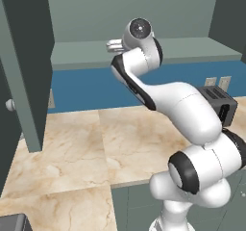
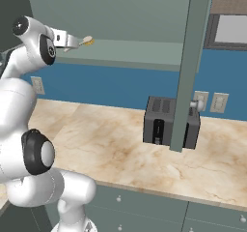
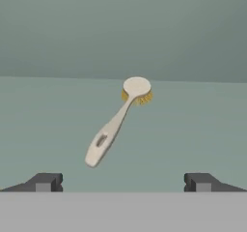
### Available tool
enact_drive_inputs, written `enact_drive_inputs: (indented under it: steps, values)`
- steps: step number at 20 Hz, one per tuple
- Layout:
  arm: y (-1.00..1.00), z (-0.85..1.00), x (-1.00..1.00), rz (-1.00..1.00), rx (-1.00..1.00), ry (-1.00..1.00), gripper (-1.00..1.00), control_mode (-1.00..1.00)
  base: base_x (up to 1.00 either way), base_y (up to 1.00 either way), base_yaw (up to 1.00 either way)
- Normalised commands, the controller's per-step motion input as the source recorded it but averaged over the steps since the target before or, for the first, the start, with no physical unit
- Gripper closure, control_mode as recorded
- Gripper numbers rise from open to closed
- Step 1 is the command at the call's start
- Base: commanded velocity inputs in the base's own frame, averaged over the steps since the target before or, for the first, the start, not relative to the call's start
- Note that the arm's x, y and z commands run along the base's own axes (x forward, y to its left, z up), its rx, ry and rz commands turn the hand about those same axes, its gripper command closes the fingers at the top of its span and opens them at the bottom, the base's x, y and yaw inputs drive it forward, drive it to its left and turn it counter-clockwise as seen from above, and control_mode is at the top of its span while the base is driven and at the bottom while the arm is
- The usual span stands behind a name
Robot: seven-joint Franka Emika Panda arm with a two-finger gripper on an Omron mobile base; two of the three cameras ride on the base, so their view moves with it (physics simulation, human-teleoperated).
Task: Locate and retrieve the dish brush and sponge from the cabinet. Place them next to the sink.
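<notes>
In your hand view, the two dark fingers [image 3: 123, 182] stand spread wide at the lower left and lower right of the frame, holding nothing. Between and above them, at centre frame, the pale-handled dish brush [image 3: 116, 124] with its round whitish head and yellowish bristles lies on the grey-green cabinet shelf [image 3: 193, 129], head toward the top.
</notes>
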Motion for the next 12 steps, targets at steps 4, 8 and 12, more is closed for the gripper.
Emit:
enact_drive_inputs:
  steps: [4, 8, 12]
  values:
    - [0.08, -0.1, 0.29, 0.0, 0.0, 0.02, -1.0, -1.0, 0.0, 0.0, 0.0]
    - [0.02, -0.13, 0.29, -0.02, 0.0, 0.03, -1.0, -1.0, 0.0, 0.0, 0.0]
    - [0.06, -0.06, 0.42, 0.0, -0.01, 0.0, -1.0, -1.0, 0.0, 0.0, 0.0]
